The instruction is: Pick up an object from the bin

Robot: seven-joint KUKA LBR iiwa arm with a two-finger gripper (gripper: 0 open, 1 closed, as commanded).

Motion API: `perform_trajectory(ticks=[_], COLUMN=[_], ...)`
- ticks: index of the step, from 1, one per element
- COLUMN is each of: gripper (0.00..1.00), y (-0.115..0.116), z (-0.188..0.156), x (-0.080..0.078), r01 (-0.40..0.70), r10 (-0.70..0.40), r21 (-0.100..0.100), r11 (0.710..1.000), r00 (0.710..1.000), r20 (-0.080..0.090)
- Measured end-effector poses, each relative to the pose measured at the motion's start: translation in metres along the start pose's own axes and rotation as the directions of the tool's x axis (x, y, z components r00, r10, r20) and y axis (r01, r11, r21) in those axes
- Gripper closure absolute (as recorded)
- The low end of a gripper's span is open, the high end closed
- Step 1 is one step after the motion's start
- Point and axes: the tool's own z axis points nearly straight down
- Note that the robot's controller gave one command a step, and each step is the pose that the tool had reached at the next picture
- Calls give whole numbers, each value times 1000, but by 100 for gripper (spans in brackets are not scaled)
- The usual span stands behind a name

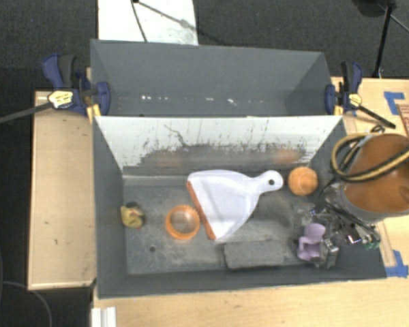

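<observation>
My gripper [329, 242] is low in the bin's front right corner. Right against its left side lies a small purple thing [311, 242]; whether it is gripped I cannot tell. A dark grey flat block [257, 253] lies on the floor just left of the purple thing. Further back sits an orange ball [303, 181], beside the handle of a white dustpan [225, 199] with an orange edge.
An orange translucent round cup [183, 222] lies left of the dustpan, and a small yellow lump [131, 215] sits near the left wall. The arm's orange cover and cables hang over the bin's right rim.
</observation>
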Motion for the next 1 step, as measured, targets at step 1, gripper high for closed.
perform_trajectory(ticks=[1], gripper=[0], y=[2], z=[12], x=[-1], r01=[0], r10=[0], r21=[-1], r11=[1000], r00=[1000], r20=[0])
